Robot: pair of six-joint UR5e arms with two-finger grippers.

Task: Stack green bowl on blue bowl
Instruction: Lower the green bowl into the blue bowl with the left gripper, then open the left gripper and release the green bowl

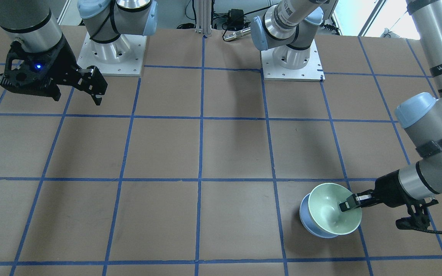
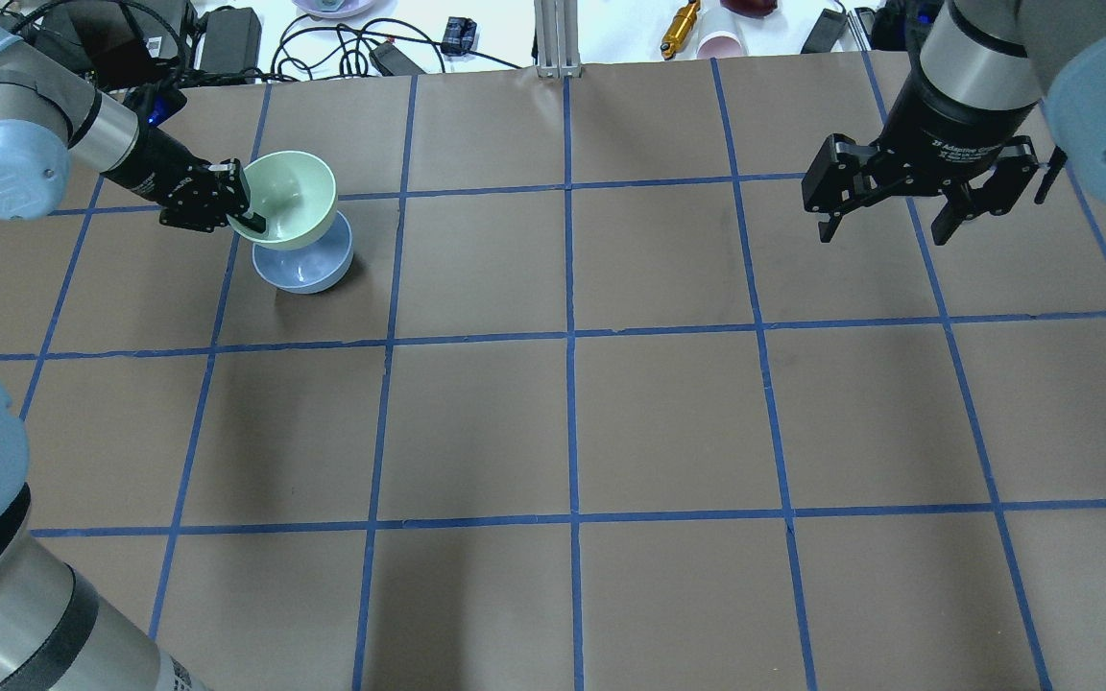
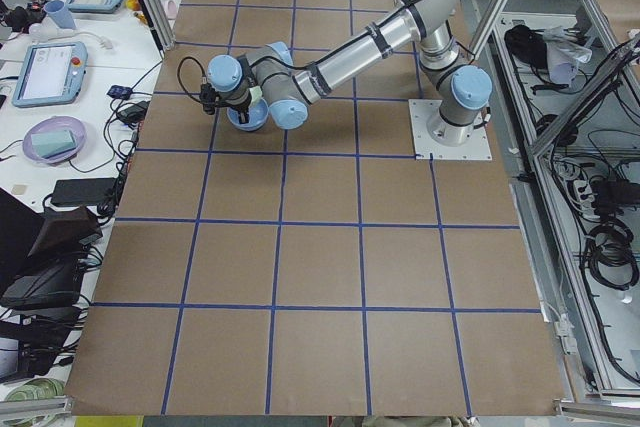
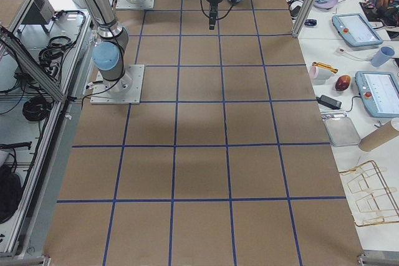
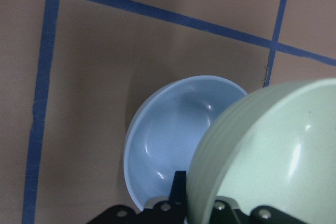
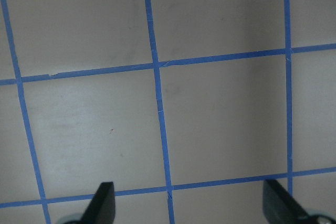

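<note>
The pale mint-green bowl (image 2: pixel 290 197) is held tilted just above the periwinkle-blue bowl (image 2: pixel 303 267), which sits upright on the table. My left gripper (image 2: pixel 244 213) is shut on the green bowl's rim. In the front-facing view the green bowl (image 1: pixel 330 214) overlaps the blue bowl (image 1: pixel 306 219), with the left gripper (image 1: pixel 349 204) pinching its rim. The left wrist view shows the green bowl's outer wall (image 5: pixel 268 156) partly over the blue bowl (image 5: pixel 168 145). My right gripper (image 2: pixel 889 206) is open and empty, hovering far away; its fingertips (image 6: pixel 102 203) frame bare table.
The table (image 2: pixel 572 413) is brown with a blue tape grid. Cables, a power brick and small items (image 2: pixel 697 29) lie beyond the far edge. The arm bases (image 1: pixel 290 63) stand at the robot's side.
</note>
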